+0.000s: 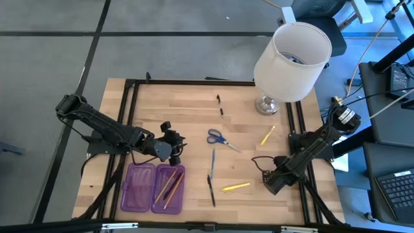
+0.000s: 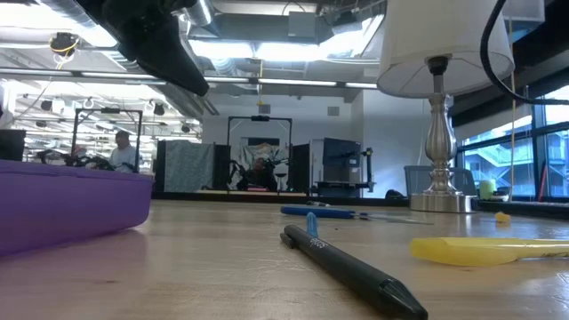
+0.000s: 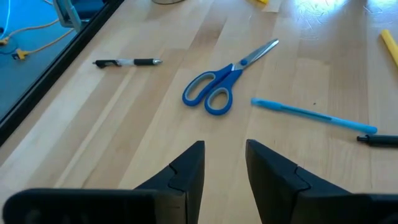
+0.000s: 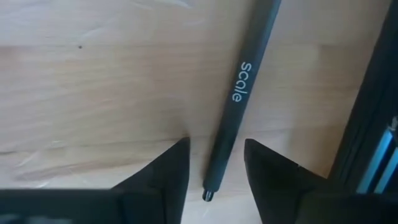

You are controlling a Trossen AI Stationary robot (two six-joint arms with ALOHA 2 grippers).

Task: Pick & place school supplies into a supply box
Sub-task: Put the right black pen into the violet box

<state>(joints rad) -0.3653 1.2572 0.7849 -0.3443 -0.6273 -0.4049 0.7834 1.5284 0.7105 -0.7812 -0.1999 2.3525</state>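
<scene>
I've got my right gripper (image 4: 214,165) with fingers spread astride a black pen (image 4: 239,93) at the table's (image 1: 194,110) five o'clock, ready to pinch; left gripper (image 3: 224,168), fingers parted and empty, waits by the purple case (image 1: 139,191).

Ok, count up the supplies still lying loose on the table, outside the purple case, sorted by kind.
Scissors: 1
Blue pens: 1
Black pens: 3, one of them between the fingers of the right gripper
Yellow markers: 2
Total: 7
</scene>
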